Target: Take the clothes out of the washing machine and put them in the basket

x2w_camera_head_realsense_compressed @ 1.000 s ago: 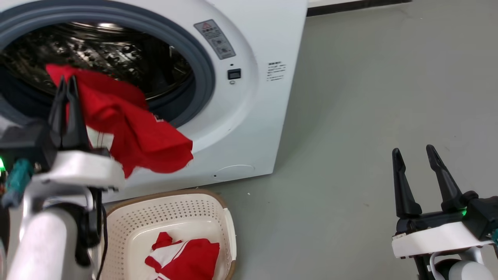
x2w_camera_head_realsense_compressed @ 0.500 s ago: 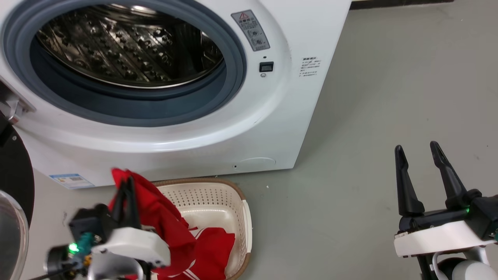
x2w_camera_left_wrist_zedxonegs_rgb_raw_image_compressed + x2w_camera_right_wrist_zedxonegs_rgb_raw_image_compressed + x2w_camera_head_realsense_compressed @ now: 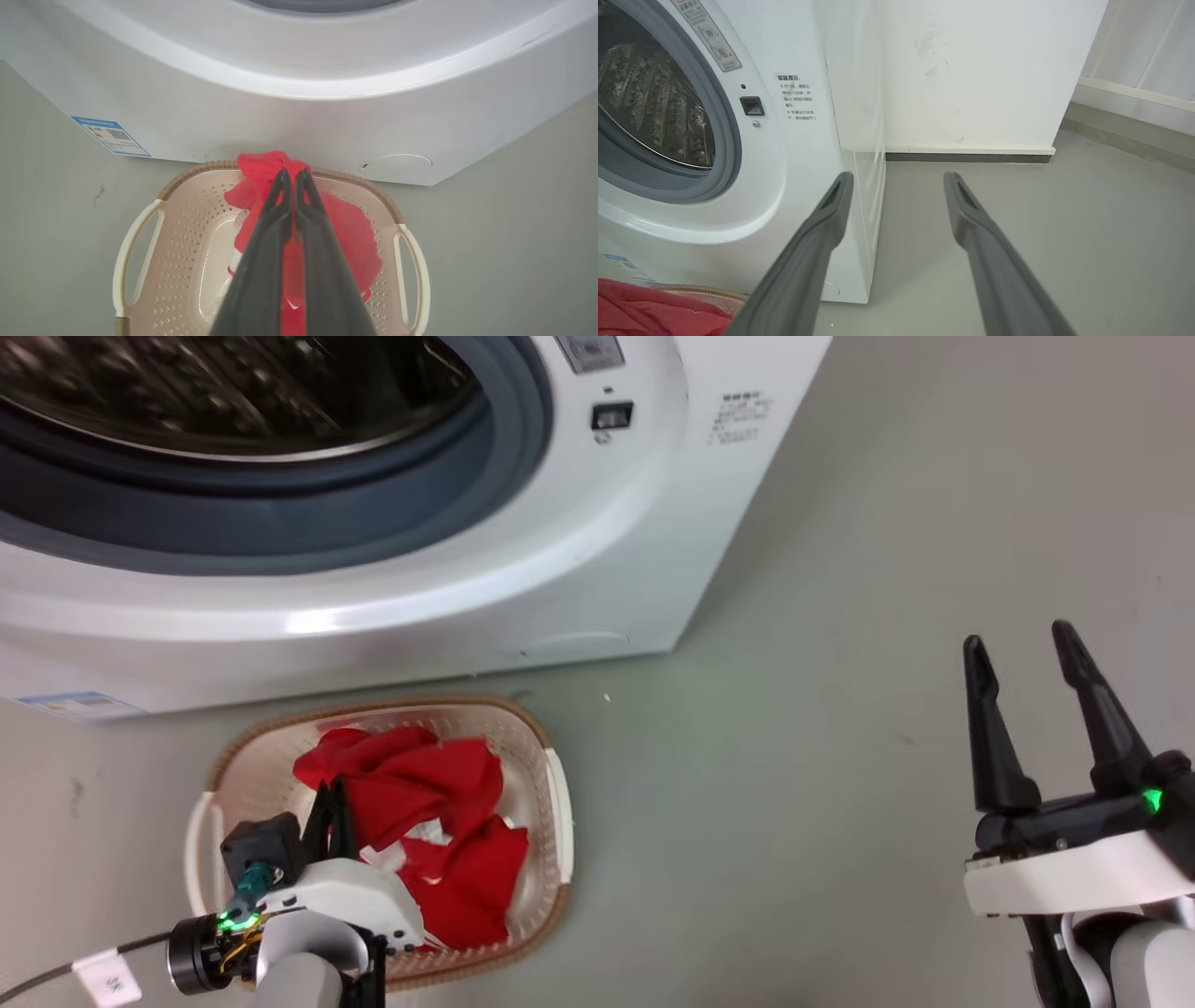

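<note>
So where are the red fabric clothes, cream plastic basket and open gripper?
red fabric clothes (image 3: 411, 784), head view, top fold
cream plastic basket (image 3: 562, 812), head view, right-side handle
right gripper (image 3: 1018, 633), head view, between fingertips

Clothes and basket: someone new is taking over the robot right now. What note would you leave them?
Left gripper: fingers shut on the clothes, low over the basket.
Right gripper: open, empty, above the floor.
Washing machine: no clothes in the part of the drum that shows.
Done: red clothes lie in the basket.
To do: open the left fingers, then probably check the rest of the drum.
</note>
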Motion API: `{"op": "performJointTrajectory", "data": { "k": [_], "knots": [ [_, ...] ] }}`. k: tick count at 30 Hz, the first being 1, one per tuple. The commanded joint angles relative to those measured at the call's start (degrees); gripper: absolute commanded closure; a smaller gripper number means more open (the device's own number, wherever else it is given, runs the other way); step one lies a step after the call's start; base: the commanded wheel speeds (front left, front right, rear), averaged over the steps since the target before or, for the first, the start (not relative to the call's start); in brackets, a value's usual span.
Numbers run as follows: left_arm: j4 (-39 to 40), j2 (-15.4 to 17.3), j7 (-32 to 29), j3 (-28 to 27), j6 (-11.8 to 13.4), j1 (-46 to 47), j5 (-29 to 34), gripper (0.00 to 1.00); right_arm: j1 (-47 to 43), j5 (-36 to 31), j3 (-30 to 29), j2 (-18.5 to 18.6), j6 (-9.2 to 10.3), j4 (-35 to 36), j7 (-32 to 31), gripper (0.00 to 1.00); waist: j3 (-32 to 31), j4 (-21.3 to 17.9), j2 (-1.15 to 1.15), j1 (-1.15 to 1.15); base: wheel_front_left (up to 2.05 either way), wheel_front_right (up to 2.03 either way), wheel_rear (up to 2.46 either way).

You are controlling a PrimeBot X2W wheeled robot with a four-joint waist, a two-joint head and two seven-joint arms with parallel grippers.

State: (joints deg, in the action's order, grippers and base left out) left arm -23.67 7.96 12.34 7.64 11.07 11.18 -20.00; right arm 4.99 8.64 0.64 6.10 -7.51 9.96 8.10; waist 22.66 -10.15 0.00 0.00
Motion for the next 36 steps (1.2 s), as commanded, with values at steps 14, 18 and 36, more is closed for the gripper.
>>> {"op": "performJointTrajectory", "data": {
  "k": [14, 18, 36],
  "knots": [
    [-26.63, 1.14, 2.92, -3.84, -1.41, 13.61, -0.73, 1.0, 5.13, 3.15, 0.18, 2.12, 0.04, -0.66, 3.25, 0.0, 14.99, -6.29, 0.0, 0.0, 0.0, 0.0, 0.0],
    [-30.83, 1.97, 2.96, -4.69, -1.22, 16.0, 0.05, 1.0, 6.24, 4.1, 0.95, 2.36, 0.04, -1.37, 4.23, 0.0, 17.88, -7.55, 0.0, 0.0, 0.0, 0.0, 0.0],
    [-47.06, -0.46, 2.86, -6.76, -4.67, 20.16, -2.4, 0.0, 7.62, 4.12, 2.15, 2.4, 0.04, -5.06, 6.0, 0.0, 16.03, -7.91, 0.0, 0.0, 0.0, 0.0, 0.0]
  ]
}}
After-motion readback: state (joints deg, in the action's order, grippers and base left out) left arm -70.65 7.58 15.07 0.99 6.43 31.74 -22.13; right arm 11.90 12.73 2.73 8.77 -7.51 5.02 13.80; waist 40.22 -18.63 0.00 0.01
